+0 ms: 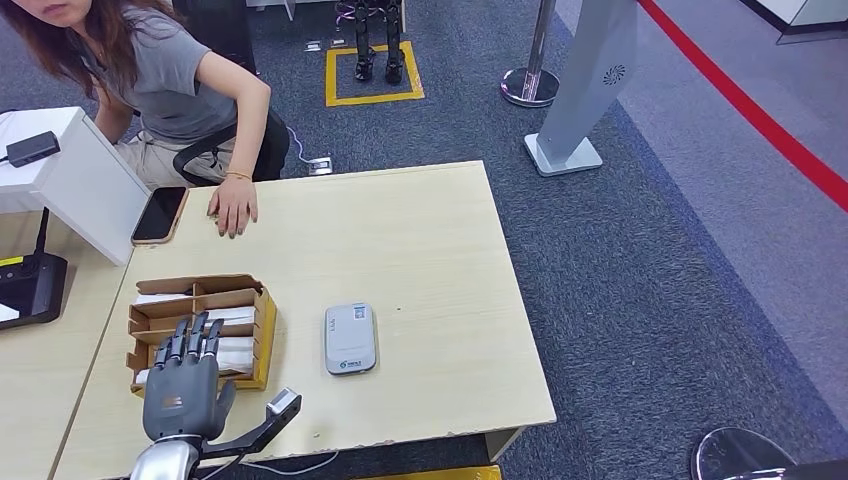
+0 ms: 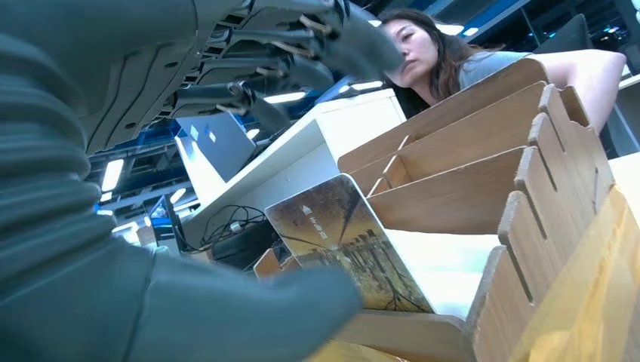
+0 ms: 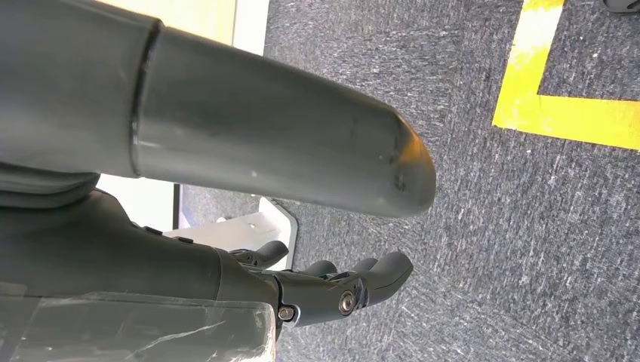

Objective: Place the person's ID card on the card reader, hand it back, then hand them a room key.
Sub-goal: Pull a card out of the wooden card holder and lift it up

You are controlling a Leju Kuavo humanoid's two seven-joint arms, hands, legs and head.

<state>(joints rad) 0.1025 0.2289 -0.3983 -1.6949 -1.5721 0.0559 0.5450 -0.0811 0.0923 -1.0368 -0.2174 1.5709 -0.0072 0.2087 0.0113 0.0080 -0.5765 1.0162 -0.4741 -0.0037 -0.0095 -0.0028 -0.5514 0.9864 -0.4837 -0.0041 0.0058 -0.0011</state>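
Observation:
My left hand [image 1: 185, 378] hovers with its fingers stretched over the near end of a cardboard box [image 1: 262, 335] holding white room key cards [image 1: 232, 347]. In the left wrist view a key card with a dusky city picture [image 2: 340, 245] stands in the box [image 2: 483, 196], between my thumb [image 2: 226, 317] and my fingers [image 2: 302, 56], and neither touches it. The grey card reader [image 1: 350, 338] lies flat on the table to the right of the box, its top bare. My right hand [image 3: 249, 151] hangs over dark carpet, holding nothing, its fingers [image 3: 340, 290] loosely bent.
A person in a grey shirt [image 1: 170, 80] sits at the table's far left, one hand [image 1: 233, 205] flat on the light wood table [image 1: 430, 250]. A phone [image 1: 160, 213] lies beside that hand. A white box [image 1: 80, 180] and a black stand [image 1: 30, 285] sit to the left.

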